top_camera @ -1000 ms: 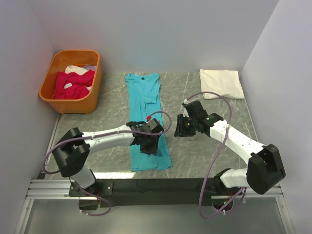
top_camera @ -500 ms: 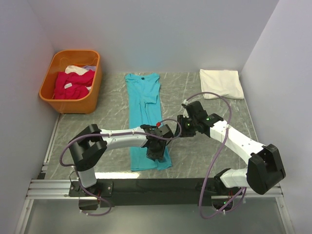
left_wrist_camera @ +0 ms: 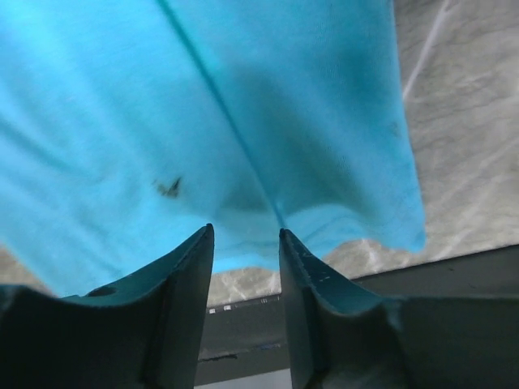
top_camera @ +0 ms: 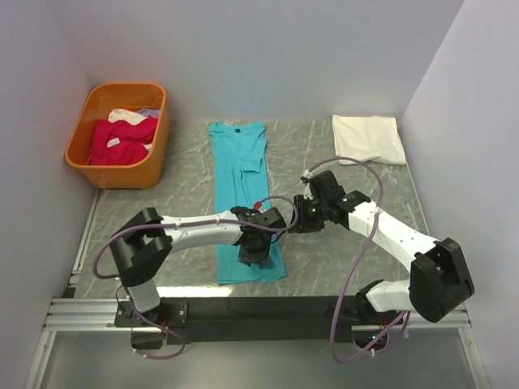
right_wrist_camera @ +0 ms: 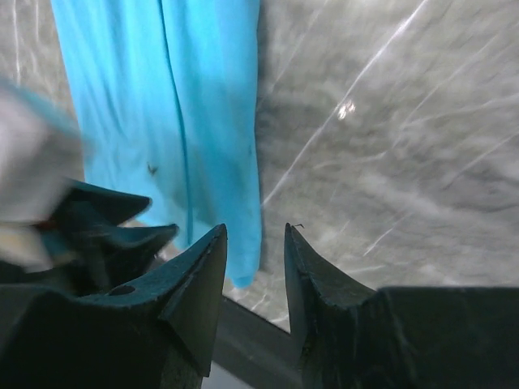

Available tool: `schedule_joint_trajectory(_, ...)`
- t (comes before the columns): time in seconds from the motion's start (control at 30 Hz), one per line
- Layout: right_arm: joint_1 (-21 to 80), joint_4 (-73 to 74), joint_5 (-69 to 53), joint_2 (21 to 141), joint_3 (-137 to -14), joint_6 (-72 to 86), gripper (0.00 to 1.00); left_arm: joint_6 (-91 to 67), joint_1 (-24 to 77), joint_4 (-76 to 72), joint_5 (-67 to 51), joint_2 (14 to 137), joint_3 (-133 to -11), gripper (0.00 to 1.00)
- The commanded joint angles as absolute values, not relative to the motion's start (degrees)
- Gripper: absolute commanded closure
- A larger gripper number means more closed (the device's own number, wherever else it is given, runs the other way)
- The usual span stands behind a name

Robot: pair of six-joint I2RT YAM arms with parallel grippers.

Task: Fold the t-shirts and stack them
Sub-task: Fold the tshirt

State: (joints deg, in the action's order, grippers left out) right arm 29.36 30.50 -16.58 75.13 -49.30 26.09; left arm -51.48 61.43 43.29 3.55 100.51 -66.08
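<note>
grey marbled table point(top_camera: 340, 170) is seen under plain white walls. a turquoise t-shirt point(top_camera: 239, 158), already folded lengthwise into a narrow strip, is laid from the middle of the far edge towards the near edge. a white t-shirt point(top_camera: 369, 138) is folded at the far right corner, and magenta t-shirts point(top_camera: 122, 139) are heaped in an orange basket point(top_camera: 113, 168) at the far left corner.

since a second ago the left arm has been swung further across the strip, so that the left claw point(left_wrist_camera: 246, 233) is now held low over the shirt's near end. its jaws are parted by a narrow gap and nothing is pinched. the right claw point(right_wrist_camera: 254, 230) has been edged slightly closer and is held over bare table just beside the strip's right edge, likewise parted and empty. the cloth itself is not seen to have shifted.

it is judged that both claws are being lined up on the near end for the crosswise fold. stacking is not yet begun.
</note>
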Motion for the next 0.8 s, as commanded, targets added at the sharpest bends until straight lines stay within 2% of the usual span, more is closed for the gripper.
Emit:
schedule_joint_trajectory(0.0,29.18,29.88,-23.01,74.62,-46.16,28.11,0.58,-54.84,61.17,45.96,7.03,92.40,-65.14,0.55)
schedule_joint_trajectory(0.07,29.97,30.32,-26.53,75.32,-45.01,28.91,0.57,-56.33,59.77,46.23,7.29,90.10,-63.29,0.55)
schedule_joint_trajectory(0.43,42.18,32.86,-22.24,82.17,-46.23,35.24,0.55,-57.92,52.92,43.95,2.11,78.84,-46.24,0.53)
schedule_joint_trajectory(0.77,44.47,33.22,-20.30,88.94,-47.63,36.47,0.57,-56.87,49.92,40.44,-0.52,76.99,-40.52,0.51)
